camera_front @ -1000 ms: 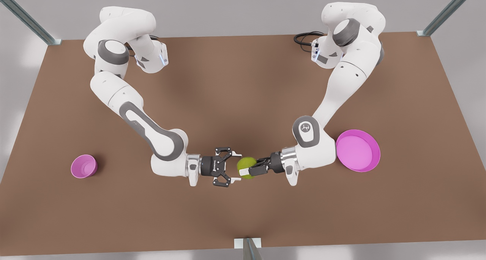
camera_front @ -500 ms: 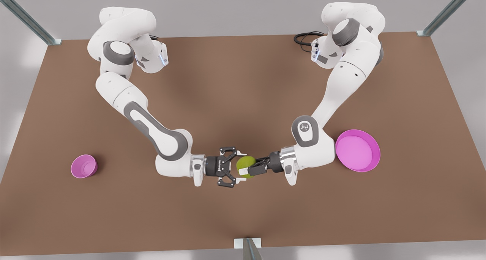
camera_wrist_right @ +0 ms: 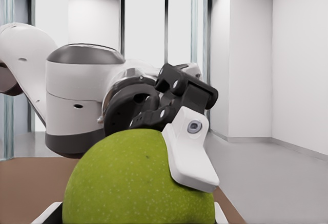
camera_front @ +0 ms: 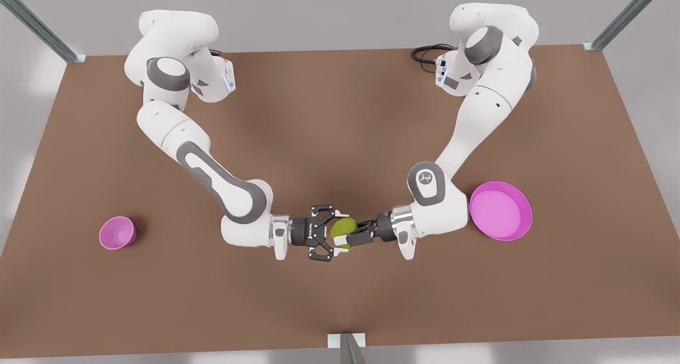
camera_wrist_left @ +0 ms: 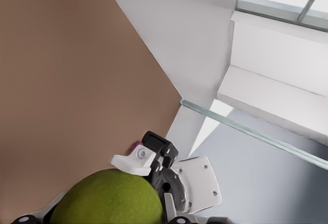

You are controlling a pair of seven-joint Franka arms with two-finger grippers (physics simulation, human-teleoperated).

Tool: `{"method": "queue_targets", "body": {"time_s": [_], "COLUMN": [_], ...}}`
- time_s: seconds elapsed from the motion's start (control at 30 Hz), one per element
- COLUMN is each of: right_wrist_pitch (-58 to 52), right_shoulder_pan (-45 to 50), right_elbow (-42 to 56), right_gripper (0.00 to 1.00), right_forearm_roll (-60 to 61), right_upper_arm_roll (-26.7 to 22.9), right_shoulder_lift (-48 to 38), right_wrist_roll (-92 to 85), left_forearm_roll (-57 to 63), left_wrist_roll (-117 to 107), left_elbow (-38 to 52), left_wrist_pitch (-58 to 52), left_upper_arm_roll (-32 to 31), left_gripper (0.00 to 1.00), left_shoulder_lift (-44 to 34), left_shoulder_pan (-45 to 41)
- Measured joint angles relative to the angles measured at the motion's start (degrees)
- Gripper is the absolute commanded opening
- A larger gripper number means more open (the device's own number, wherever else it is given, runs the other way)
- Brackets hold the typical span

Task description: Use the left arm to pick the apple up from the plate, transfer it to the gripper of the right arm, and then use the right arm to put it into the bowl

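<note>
Green apple (camera_front: 343,227) pinched mid-air by left gripper (camera_front: 348,240); right gripper (camera_front: 333,231) jaws spread around it. Early release = drop onto table (camera_front: 340,311).

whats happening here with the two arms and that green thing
It is a mid-air handover. The left gripper, on the arm at the front view's right, is shut on the green apple above the table. The right gripper is open with its fingers on either side of the apple, not yet closed on it. The pink plate sits behind the left arm, and the pink bowl waits at the front view's left.
</note>
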Motion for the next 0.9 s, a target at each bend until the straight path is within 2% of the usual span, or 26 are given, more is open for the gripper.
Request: {"method": "queue_targets", "body": {"time_s": [0.63,0.73,0.9], "right_wrist_pitch": [0.60,0.58,0.55], "right_shoulder_pan": [1.27,1.27,1.25], "right_elbow": [1.55,1.60,1.57], "right_gripper": [1.00,0.81,0.78], "right_forearm_roll": [0.00,-0.14,-0.33], "right_upper_arm_roll": [0.62,0.66,0.67], "right_shoulder_lift": [0.00,0.00,-0.01], "right_wrist_roll": [0.69,0.98,1.47], "left_forearm_roll": [-0.09,-0.14,-0.14], "left_wrist_roll": [0.18,0.22,0.26], "left_elbow": [0.00,0.01,-0.02], "left_wrist_pitch": [0.20,0.34,0.46], "left_upper_arm_roll": [0.01,0.01,0.01], "left_gripper": [0.83,0.83,0.84], "left_shoulder_lift": [0.00,0.00,-0.07], "left_shoulder_pan": [-0.12,-0.24,-0.27]}}
